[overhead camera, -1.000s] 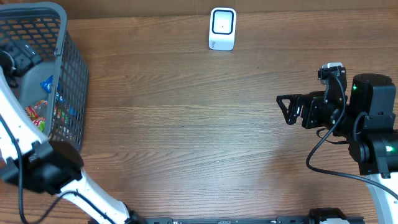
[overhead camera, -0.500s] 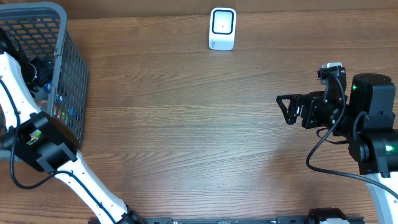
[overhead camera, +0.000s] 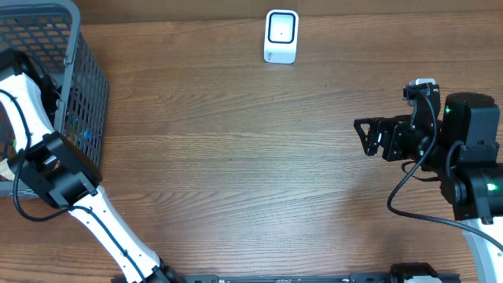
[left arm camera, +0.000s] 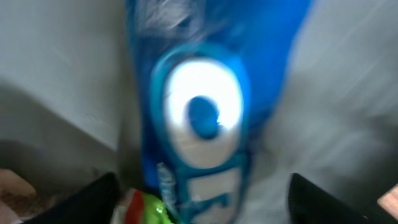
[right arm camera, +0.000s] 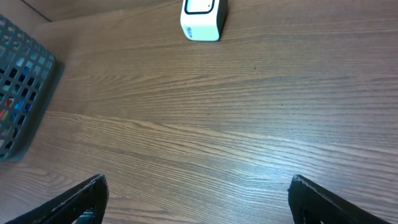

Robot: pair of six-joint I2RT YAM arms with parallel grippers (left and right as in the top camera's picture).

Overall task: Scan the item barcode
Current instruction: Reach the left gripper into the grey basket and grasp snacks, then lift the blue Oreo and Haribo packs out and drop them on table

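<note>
A blue packet (left arm camera: 199, 93) with a white oval on it fills the blurred left wrist view, lying inside the grey basket (overhead camera: 78, 31) at the table's left end. My left gripper (left arm camera: 205, 202) is low over it. Its dark fingers (left arm camera: 93, 199) stand apart on either side of the packet, open, with a gap showing on each side. In the overhead view the left arm (overhead camera: 31, 86) reaches into the basket and hides that gripper. The white scanner (overhead camera: 281, 35) stands at the back middle. My right gripper (overhead camera: 363, 137) hovers open over bare wood at the right, empty.
A green and red packet (left arm camera: 146, 208) lies against the blue one near the left finger. More coloured packets (overhead camera: 78, 130) show through the basket mesh. The basket corner (right arm camera: 18, 93) and the scanner (right arm camera: 202, 18) also appear in the right wrist view.
The left arm has swung further into the basket, down toward the packets, and its jaws have narrowed a little. The right gripper has barely shifted.
</note>
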